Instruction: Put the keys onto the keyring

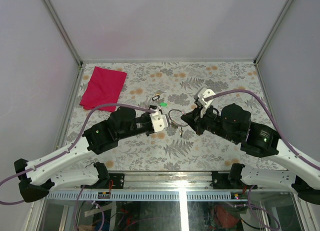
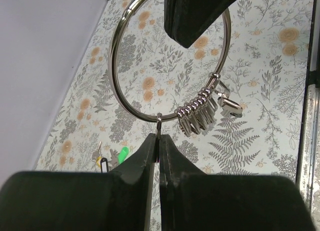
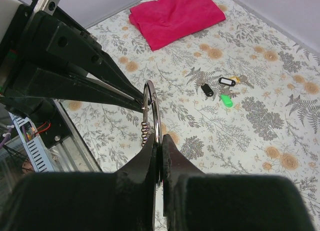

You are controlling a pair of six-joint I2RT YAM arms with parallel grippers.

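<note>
The keyring point(image 1: 175, 111), a thin silver wire ring, hangs in the air between my two grippers. In the left wrist view the keyring point(image 2: 116, 86) carries a row of small silvery loops point(image 2: 199, 111). My left gripper point(image 2: 159, 141) is shut on a thin metal loop at the ring's bottom. My right gripper point(image 3: 160, 146) is shut on the ring's wire point(image 3: 157, 118). In the top view my left gripper point(image 1: 168, 122) and right gripper point(image 1: 186, 118) face each other. Loose keys point(image 3: 206, 89) with black heads lie on the table behind the ring, and also show in the top view point(image 1: 157, 97).
A tiny bright green piece point(image 3: 226, 100) lies beside the loose keys. A folded red cloth point(image 1: 103, 87) lies at the back left. The floral tablecloth point(image 1: 225, 86) is walled by white panels, with a metal rail point(image 1: 165, 177) along the near edge.
</note>
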